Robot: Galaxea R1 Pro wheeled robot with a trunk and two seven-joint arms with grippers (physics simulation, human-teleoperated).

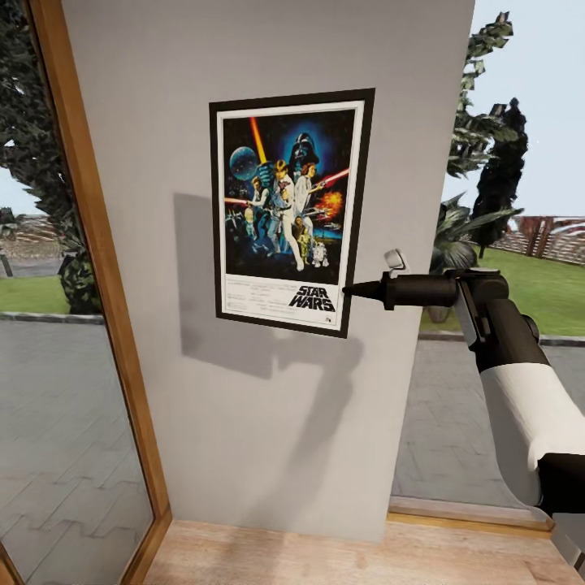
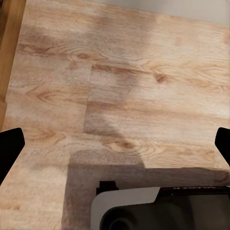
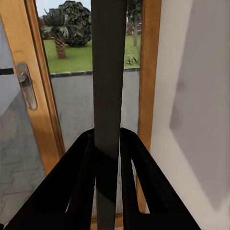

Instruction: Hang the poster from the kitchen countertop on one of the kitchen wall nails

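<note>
While right pincer [image 1: 348, 290] clamps its lower-right edge, poster [image 1: 288, 207] held out in front of wall [image 1: 146, 122]

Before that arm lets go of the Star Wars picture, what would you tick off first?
1. Poster against the wall: not ok, it is still off the wall with its shadow well off to the left and below.
2. Poster hangs level: not ok, it looks slightly tilted.
3. Nail caught behind the frame: cannot tell, it is hidden.
4. Right gripper on the poster's edge: ok, jaws are shut on the frame.
5. Left gripper out of the way: ok, open over the wooden floor.
</note>
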